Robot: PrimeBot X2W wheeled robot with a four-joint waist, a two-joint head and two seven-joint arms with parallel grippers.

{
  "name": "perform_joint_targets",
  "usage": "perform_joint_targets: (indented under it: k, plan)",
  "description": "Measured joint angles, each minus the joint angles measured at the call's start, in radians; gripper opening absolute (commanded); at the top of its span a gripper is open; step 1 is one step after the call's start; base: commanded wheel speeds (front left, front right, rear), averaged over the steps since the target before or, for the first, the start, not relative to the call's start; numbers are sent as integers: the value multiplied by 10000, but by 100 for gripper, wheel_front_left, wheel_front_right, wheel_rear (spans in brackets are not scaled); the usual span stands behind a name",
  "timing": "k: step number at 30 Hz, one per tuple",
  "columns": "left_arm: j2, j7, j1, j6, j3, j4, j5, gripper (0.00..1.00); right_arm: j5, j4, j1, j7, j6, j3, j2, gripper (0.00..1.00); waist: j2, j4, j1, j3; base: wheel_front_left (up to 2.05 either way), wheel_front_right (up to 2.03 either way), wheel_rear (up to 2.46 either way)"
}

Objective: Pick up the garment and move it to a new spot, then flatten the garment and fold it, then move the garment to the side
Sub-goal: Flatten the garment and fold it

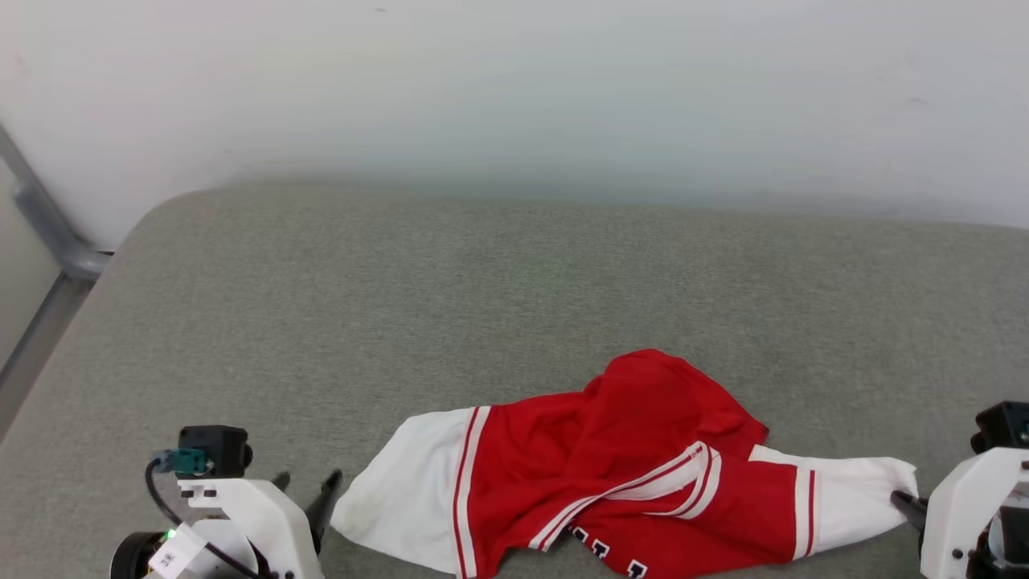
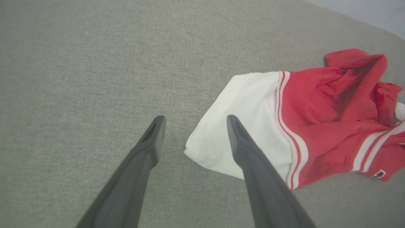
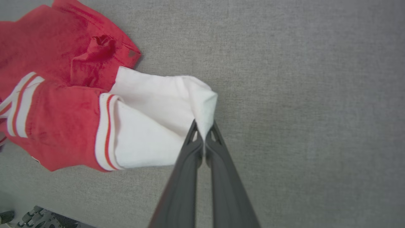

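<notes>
Garment (image 1: 611, 474) is laid on surface (image 1: 514, 281), near front edge. Left gripper (image 1: 307, 480) is placed just left of it, right gripper (image 1: 900, 500) on its right sleeve tip. Wall (image 1: 514, 80) is behind.

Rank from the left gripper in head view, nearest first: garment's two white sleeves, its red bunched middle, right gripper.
1. Left white sleeve, just beside the left gripper.
2. Red bunched middle, centre.
3. Right white sleeve, far right.
4. Right gripper, shut on that sleeve's tip.
</notes>
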Motion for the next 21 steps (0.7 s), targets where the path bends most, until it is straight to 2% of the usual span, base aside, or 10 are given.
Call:
perform_joint_targets:
  k: [4,7,12,16,19,20,21]
  plan:
    - [378,1689,-21,-75,-278,10,-472,100,-328,-943,618,328,0,-451,570,0,0,-247,-1,108,0,0,0]
    - [546,2468,-216,-23,-431,207,-564,100,-451,-1467,776,539,-2,-660,953,0,0,-389,0,345,0,0,0]
    - [541,3076,-635,-96,-619,796,-667,100,-625,-1931,807,709,-2,-802,1329,0,0,-605,1,827,0,0,0]
    - [401,3405,-1098,-393,-869,1352,-748,100,-675,-2052,804,738,-2,-911,1515,0,0,-733,1,1201,0,0,0]
    - [403,4050,-1571,-729,-1269,1810,-698,100,-740,-2034,774,686,-2,-978,1569,0,0,-782,0,1422,0,0,0]
    - [391,4243,-1711,-813,-1369,1906,-698,97,-744,-2025,752,686,-2,-986,1582,0,0,-796,0,1469,0,0,0]
    - [372,4416,-1839,-895,-1440,2008,-715,58,-744,-2017,735,685,-2,-1001,1593,0,1,-807,0,1507,0,0,0]
